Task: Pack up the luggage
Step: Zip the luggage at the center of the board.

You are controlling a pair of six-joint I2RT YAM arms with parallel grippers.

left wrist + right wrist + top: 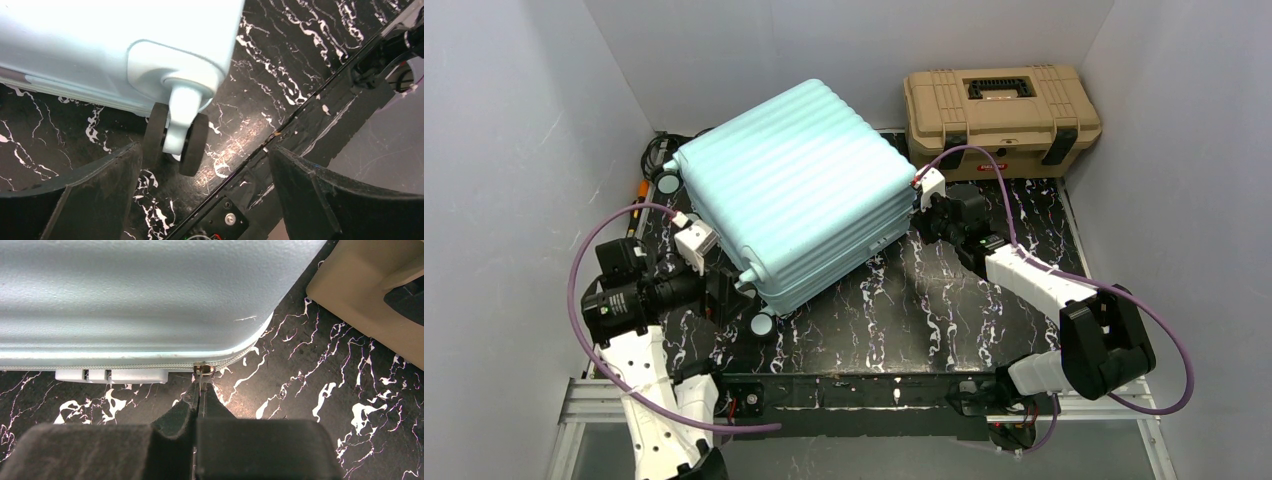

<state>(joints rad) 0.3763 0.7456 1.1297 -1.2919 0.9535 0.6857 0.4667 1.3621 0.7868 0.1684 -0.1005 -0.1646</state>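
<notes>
With right fingers (177, 417) clamped on zipper pull (204, 374), left fingers (100, 180) wide apart, empty, beside wheel (194, 145): seemingly zipping luggage (794, 190) shut. Next: pull steadily along seam.

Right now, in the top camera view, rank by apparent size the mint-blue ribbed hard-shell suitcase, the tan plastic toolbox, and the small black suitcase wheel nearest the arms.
1. Mint-blue ribbed hard-shell suitcase, clearly largest.
2. Tan plastic toolbox, set farther back.
3. Small black suitcase wheel, by far smallest.
</notes>
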